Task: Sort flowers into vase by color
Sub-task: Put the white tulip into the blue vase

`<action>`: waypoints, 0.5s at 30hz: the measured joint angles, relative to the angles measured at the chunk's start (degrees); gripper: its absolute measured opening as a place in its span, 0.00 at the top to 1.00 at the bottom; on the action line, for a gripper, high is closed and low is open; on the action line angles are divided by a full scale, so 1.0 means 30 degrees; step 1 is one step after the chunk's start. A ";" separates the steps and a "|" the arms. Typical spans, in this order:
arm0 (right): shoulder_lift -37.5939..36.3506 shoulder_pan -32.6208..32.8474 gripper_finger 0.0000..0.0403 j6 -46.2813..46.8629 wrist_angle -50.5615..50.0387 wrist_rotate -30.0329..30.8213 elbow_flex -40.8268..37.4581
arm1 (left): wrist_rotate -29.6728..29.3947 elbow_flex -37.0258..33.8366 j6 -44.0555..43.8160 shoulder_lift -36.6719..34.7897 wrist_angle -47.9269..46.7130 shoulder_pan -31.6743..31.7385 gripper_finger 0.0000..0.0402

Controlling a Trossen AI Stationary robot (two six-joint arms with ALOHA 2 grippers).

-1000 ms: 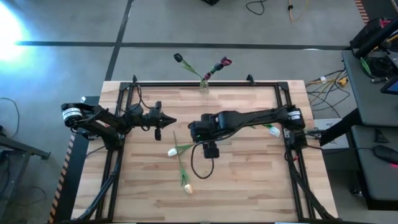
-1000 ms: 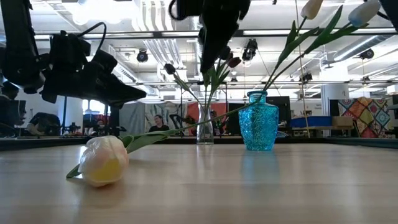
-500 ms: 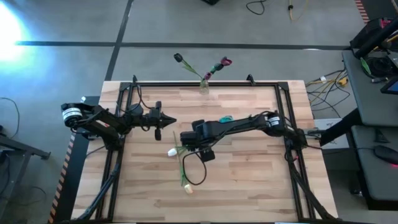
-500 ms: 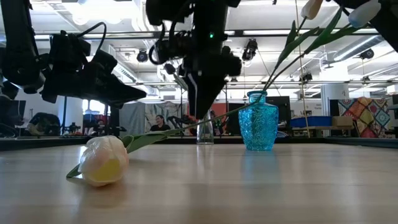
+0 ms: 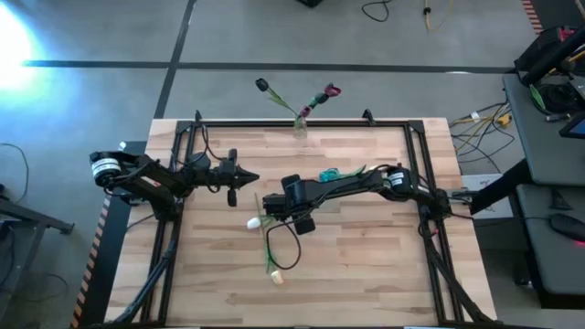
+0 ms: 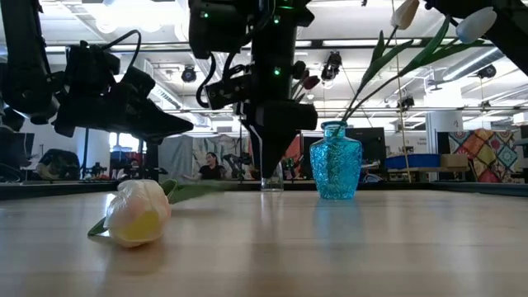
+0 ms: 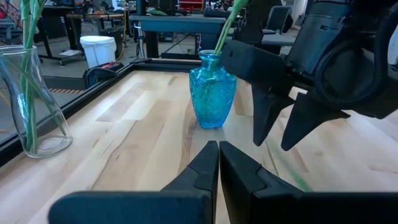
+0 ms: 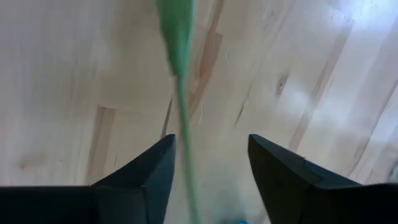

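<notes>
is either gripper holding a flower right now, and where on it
Nothing is held yet. The right gripper is open astride a tulip's green stem lying on the table; the left gripper is shut and empty.

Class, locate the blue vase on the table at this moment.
High view: the blue vase stands right of centre beside the right arm, with the clear vase at the far edge.

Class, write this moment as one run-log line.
right gripper: open, astride tulip stem | left gripper: shut, waiting | blue vase: holds tulips
</notes>
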 joint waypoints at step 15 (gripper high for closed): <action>0.0032 -0.0166 0.80 0.2356 0.0815 -0.3465 0.0024 | 0.0015 -0.0007 -0.0007 0.0000 -0.0182 0.0000 1.00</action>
